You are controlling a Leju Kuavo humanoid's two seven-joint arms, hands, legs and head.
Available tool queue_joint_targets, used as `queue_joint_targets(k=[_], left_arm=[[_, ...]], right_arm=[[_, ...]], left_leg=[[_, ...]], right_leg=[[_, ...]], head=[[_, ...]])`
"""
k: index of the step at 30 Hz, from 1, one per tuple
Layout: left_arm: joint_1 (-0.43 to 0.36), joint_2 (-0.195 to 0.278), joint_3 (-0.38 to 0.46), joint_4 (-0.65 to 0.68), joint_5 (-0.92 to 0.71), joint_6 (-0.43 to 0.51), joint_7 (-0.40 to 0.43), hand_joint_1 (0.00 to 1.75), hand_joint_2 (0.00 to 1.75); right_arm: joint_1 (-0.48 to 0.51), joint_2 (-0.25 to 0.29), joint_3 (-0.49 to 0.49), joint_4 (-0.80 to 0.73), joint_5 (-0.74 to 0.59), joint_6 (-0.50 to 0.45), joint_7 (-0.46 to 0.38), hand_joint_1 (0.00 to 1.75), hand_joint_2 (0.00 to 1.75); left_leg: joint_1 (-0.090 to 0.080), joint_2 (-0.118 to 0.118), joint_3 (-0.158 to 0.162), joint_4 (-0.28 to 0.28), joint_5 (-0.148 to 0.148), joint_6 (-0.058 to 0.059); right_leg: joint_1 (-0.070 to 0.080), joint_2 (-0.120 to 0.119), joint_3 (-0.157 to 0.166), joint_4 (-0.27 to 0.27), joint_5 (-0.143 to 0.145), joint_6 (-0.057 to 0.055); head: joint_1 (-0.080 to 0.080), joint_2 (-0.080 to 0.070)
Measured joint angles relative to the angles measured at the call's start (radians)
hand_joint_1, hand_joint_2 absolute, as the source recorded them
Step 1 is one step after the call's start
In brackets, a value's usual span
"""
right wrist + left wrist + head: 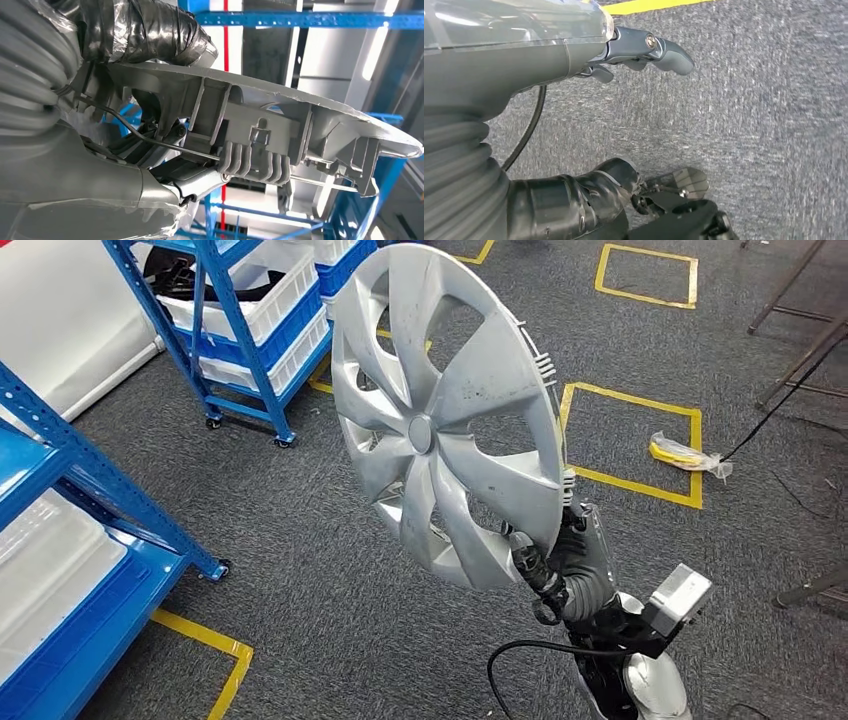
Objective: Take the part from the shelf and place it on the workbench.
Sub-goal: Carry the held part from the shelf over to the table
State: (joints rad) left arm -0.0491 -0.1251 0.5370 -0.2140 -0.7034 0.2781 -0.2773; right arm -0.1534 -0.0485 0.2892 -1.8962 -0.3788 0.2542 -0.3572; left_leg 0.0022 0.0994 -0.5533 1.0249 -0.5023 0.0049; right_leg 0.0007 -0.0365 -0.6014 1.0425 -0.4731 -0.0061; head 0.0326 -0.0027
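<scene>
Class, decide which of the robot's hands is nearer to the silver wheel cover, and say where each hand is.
Right. The right hand grips the wheel cover at its lower rim; the left hand hangs over the carpet, holding nothing.

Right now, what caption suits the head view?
Right hand holds a silver hubcap up by its rim above grey carpet, blue shelves behind.

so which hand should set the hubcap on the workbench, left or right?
Right. The right hand already grips the silver hubcap by its lower rim, holding it up over the carpet. The left hand hangs over the floor holding nothing. No workbench is in view yet, so the robot likely has to turn first.
</scene>
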Motion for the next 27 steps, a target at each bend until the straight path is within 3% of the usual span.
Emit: queue_joint_targets(k=[2, 3, 5, 6, 7, 9, 11, 13, 15, 17, 19, 21, 22, 23, 25, 27], left_arm=[[-0.002, 0.0, 0.001, 0.0, -0.002, 0.0, 0.0, 0.0, 1.75], [-0.002, 0.0, 0.002, 0.0, -0.002, 0.0, 0.0, 0.0, 1.75], [0.001, 0.0, 0.003, 0.0, -0.002, 0.0, 0.001, 0.0, 1.75], [0.003, 0.0, 0.004, 0.0, -0.002, 0.0, 0.002, 0.0, 1.75], [0.004, 0.0, 0.004, 0.0, -0.002, 0.0, 0.002, 0.0, 1.75], [0.005, 0.0, 0.005, 0.0, -0.002, 0.0, 0.002, 0.0, 1.75], [0.005, 0.0, 0.007, 0.0, -0.003, 0.0, 0.002, 0.0, 1.75], [0.004, 0.0, 0.009, 0.0, -0.004, 0.0, 0.003, 0.0, 1.75], [0.0, 0.0, 0.01, 0.0, -0.005, 0.0, 0.005, 0.0, 1.75], [-0.002, -0.001, 0.01, 0.0, -0.005, 0.0, 0.007, 0.0, 1.75], [-0.001, -0.002, 0.011, 0.0, -0.005, 0.0, 0.008, 0.0, 1.75], [0.001, -0.002, 0.012, 0.0, -0.005, -0.001, 0.008, 0.0, 1.75], [0.001, -0.002, 0.012, 0.0, -0.005, -0.002, 0.008, 0.0, 1.75], [0.0, -0.002, 0.012, 0.0, -0.005, -0.002, 0.008, 0.0, 1.75], [-0.002, -0.003, 0.012, 0.0, -0.005, -0.003, 0.008, 0.0, 1.75], [-0.003, -0.005, 0.012, 0.0, -0.006, -0.003, 0.008, 0.0, 1.75]], right_arm=[[-0.002, -0.002, 0.0, -0.002, 0.001, 0.0, 0.001, 1.75, 1.75], [-0.003, -0.002, 0.0, -0.004, 0.001, 0.0, 0.001, 1.75, 1.75], [-0.004, -0.002, 0.0, -0.004, 0.001, -0.001, 0.001, 1.75, 1.75], [-0.003, -0.002, 0.0, -0.004, 0.001, -0.001, 0.001, 1.75, 1.75], [-0.002, -0.002, 0.0, -0.004, 0.001, -0.001, 0.001, 1.75, 1.75], [0.0, -0.002, 0.0, -0.004, 0.001, -0.003, 0.001, 1.75, 1.75], [-0.002, -0.002, 0.0, -0.004, 0.001, -0.005, 0.001, 1.75, 1.75], [-0.002, -0.002, 0.0, -0.004, 0.001, -0.007, 0.001, 1.75, 1.75], [-0.001, -0.003, 0.0, -0.004, 0.001, -0.008, 0.001, 1.75, 1.75], [-0.001, -0.004, 0.0, -0.004, 0.0, -0.009, 0.001, 1.75, 1.75], [-0.003, -0.004, 0.0, -0.003, 0.0, -0.009, 0.001, 1.75, 1.75], [-0.003, -0.004, 0.0, -0.002, -0.001, -0.009, 0.001, 1.75, 1.75], [-0.003, -0.004, 0.0, 0.0, -0.001, -0.01, 0.001, 1.75, 1.75], [-0.003, -0.004, 0.0, 0.001, -0.001, -0.01, 0.001, 1.75, 1.75], [-0.004, -0.004, 0.0, 0.002, -0.001, -0.012, 0.001, 1.75, 1.75], [-0.008, -0.005, 0.0, 0.002, 0.001, -0.012, 0.002, 1.75, 1.75]], left_leg=[[0.004, -0.039, -0.019, 0.05, -0.038, -0.009], [0.006, -0.065, -0.042, 0.103, -0.07, -0.013], [0.007, -0.088, -0.1, 0.23, -0.124, -0.016], [0.008, -0.09, -0.118, 0.268, -0.131, -0.017], [0.008, -0.091, -0.121, 0.269, -0.117, -0.017], [0.011, -0.105, -0.079, 0.171, -0.047, -0.014], [0.015, -0.145, -0.029, 0.053, 0.0, -0.01], [0.014, -0.165, -0.014, 0.013, 0.003, -0.005], [0.015, -0.145, -0.012, 0.004, 0.009, 0.006], [0.018, -0.121, -0.009, -0.007, 0.017, 0.021], [0.016, -0.097, -0.01, -0.011, 0.02, 0.029], [0.014, -0.072, -0.011, -0.011, 0.019, 0.031], [0.013, -0.06, -0.011, -0.01, 0.018, 0.031], [0.012, -0.049, -0.011, -0.009, 0.017, 0.03], [0.01, -0.029, -0.006, -0.008, 0.012, 0.026], [0.005, -0.011, -0.003, -0.007, 0.008, 0.019]], right_leg=[[-0.007, 0.018, 0.001, -0.006, 0.006, -0.012], [-0.008, 0.027, 0.001, -0.007, 0.008, -0.016], [-0.009, 0.048, 0.0, -0.006, 0.009, -0.02], [-0.009, 0.06, -0.001, -0.005, 0.009, -0.021], [-0.009, 0.074, -0.001, -0.003, 0.009, -0.021], [-0.01, 0.1, -0.001, 0.001, 0.009, -0.02], [-0.009, 0.125, -0.008, 0.009, 0.009, -0.013], [-0.01, 0.144, -0.017, 0.01, 0.013, 0.0], [-0.013, 0.157, -0.023, 0.007, 0.018, 0.013], [-0.01, 0.121, -0.041, 0.043, -0.008, 0.022], [-0.008, 0.064, -0.089, 0.151, -0.071, 0.028], [-0.01, 0.044, -0.135, 0.258, -0.114, 0.031], [-0.011, 0.041, -0.136, 0.267, -0.109, 0.031], [-0.012, 0.036, -0.117, 0.238, -0.086, 0.029], [-0.008, 0.005, -0.042, 0.105, -0.029, 0.022], [0.004, -0.03, 0.007, 0.009, -0.007, 0.012]], head=[[0.0, 0.0], [0.0, 0.0], [0.0, 0.0], [0.0, 0.0], [0.0, 0.0], [0.0, 0.0], [0.0, 0.0], [0.0, 0.0], [0.0, 0.0], [0.003, 0.0], [0.007, 0.0], [0.007, 0.0], [0.007, 0.0], [0.007, 0.0], [0.007, 0.0], [0.007, 0.0]])
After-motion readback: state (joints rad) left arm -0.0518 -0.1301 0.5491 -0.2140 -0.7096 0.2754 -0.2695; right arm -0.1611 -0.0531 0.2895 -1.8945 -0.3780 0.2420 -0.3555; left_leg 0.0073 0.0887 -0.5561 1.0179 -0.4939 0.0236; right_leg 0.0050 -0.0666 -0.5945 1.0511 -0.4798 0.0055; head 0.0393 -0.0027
